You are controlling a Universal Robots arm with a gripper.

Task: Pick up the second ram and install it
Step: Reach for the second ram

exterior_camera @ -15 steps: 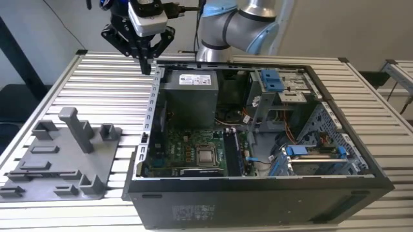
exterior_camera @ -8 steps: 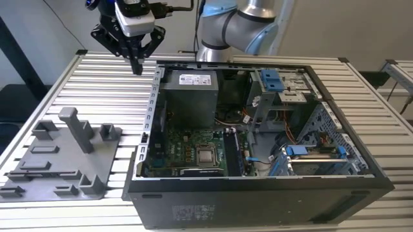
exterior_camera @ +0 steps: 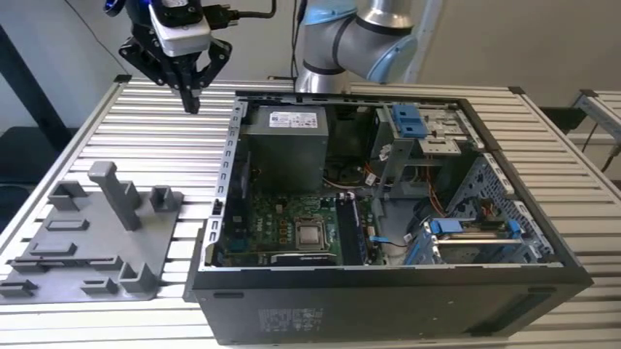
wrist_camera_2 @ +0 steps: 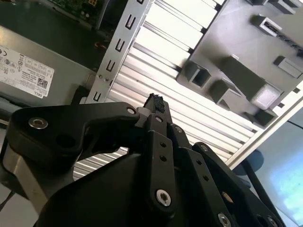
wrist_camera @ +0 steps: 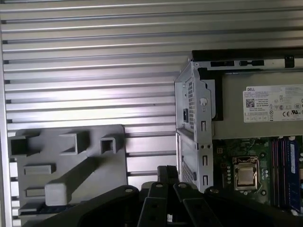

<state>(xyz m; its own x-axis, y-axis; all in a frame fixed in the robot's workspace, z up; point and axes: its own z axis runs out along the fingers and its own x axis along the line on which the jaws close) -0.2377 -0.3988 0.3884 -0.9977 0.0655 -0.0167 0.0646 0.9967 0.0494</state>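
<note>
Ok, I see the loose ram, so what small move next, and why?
Probably shift toward the grey tray to get the ram: the tool hangs shut and empty over the table, the grey tray holds a stick, and sticks seem seated beside the processor socket.

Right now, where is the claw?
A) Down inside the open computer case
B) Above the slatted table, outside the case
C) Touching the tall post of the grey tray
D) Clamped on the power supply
B: in the exterior view the claw hangs over the slatted table, to the exterior view's left of the computer case and apart from the grey tray.
</note>
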